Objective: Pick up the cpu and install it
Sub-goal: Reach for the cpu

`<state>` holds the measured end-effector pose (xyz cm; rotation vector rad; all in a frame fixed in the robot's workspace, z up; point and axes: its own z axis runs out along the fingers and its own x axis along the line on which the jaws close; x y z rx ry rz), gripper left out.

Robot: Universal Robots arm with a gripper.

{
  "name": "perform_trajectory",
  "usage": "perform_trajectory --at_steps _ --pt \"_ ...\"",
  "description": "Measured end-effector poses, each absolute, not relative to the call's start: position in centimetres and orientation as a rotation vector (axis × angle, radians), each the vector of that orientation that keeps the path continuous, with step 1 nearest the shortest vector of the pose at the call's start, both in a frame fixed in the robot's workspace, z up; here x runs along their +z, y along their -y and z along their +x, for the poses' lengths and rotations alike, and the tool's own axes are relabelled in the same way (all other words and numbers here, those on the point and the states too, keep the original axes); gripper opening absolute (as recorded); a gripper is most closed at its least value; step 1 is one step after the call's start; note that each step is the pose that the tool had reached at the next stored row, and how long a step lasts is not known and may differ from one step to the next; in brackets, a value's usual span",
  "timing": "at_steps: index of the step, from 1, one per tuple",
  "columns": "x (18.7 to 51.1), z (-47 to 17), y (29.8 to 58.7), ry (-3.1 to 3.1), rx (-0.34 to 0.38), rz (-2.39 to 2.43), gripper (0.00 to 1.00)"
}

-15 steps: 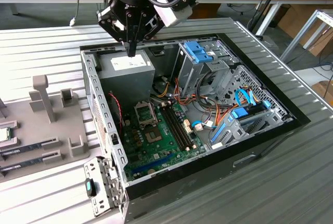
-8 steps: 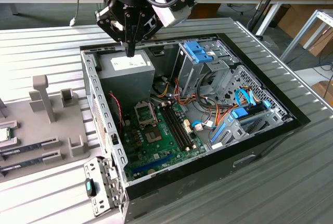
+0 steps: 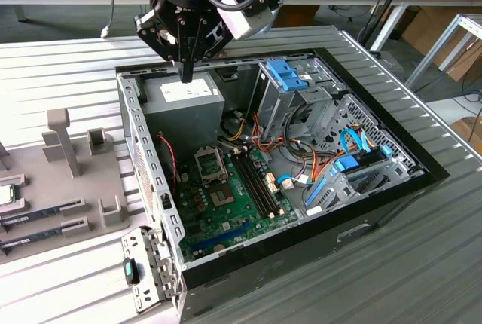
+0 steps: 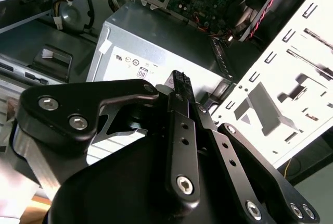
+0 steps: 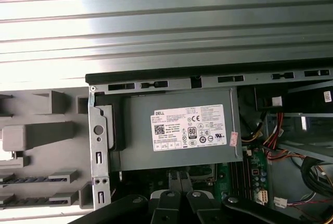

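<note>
The cpu (image 3: 5, 193), a small silver-grey square with a green rim, lies in a slot of the grey holder tray (image 3: 75, 188) at the exterior view's far left edge. My gripper (image 3: 186, 74) hangs above the grey power-supply box (image 3: 184, 105) at the back of the open computer case (image 3: 140, 139), well away from the cpu. Its fingers (image 5: 180, 181) are shut together with nothing between them, and in the second wrist view the gripper (image 4: 180, 81) points at the box's labelled top (image 4: 156, 41). The open socket frame (image 3: 210, 164) sits on the green motherboard (image 3: 241, 203).
Dark memory sticks (image 3: 41, 209) lie in the tray's slots beside upright grey posts (image 3: 64, 139). Inside the case are a drive cage with blue clips (image 3: 290, 75), bundled coloured cables (image 3: 301, 162) and a dark square chip (image 3: 221, 194). The ribbed metal table (image 3: 361, 279) surrounds the case.
</note>
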<state>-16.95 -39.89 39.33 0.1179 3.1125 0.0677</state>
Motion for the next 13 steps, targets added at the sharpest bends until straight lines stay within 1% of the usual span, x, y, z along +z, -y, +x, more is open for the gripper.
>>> perform_trajectory --at_steps 13 --pt "39.33 -17.31 39.89 -3.112 0.068 0.118 0.11"
